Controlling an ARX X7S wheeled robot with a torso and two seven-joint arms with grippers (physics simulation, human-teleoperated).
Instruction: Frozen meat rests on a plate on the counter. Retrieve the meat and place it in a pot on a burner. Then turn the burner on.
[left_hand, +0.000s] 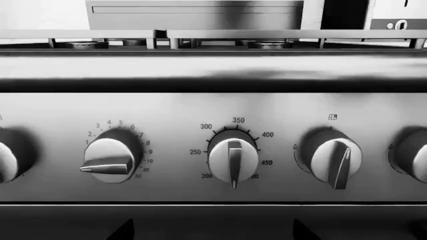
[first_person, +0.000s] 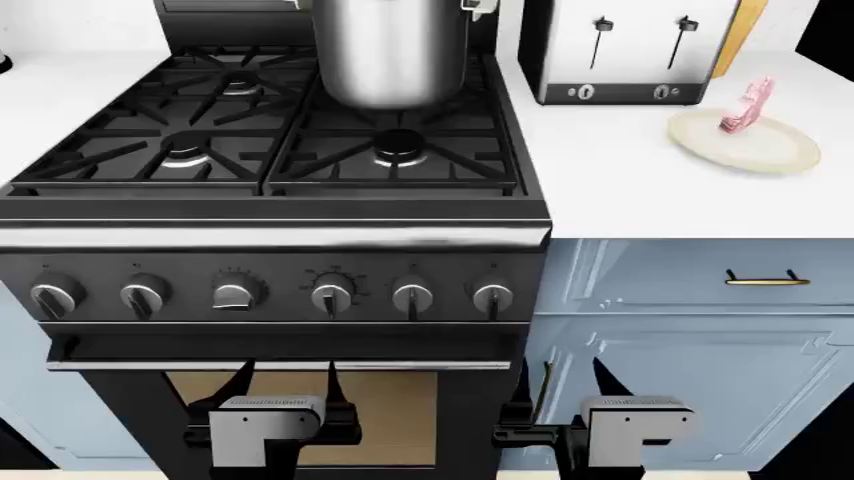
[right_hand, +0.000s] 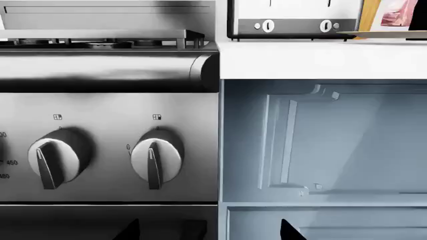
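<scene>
Left pincer (first_person: 274, 432): low down in front of the oven door (first_person: 314, 410), under the knobs. Holding nothing. I cannot tell if it is spread or pinched.
Right pincer (first_person: 587, 435): low down too, just past the stove's right edge, by the blue cabinets (first_person: 694, 340). Holding nothing. I cannot tell its state either.
Knobs (first_person: 331, 296): a row on the stove front, above both pincers. It looks like no burner is on.
Pot (first_person: 394, 50): on the stove's back right burner. Its inside is hidden.
Frozen meat (first_person: 750, 108): on the plate (first_person: 761, 150), to the right of the stove, next to the toaster (first_person: 627, 50).
Done: nothing, I think.
Left: get the meat, drop it in the pot, turn the knob.
Room: the counter (first_person: 614, 180) between stove and plate is bare. Its front edge sticks out above the right pincer, so that arm must lift up and over.
</scene>
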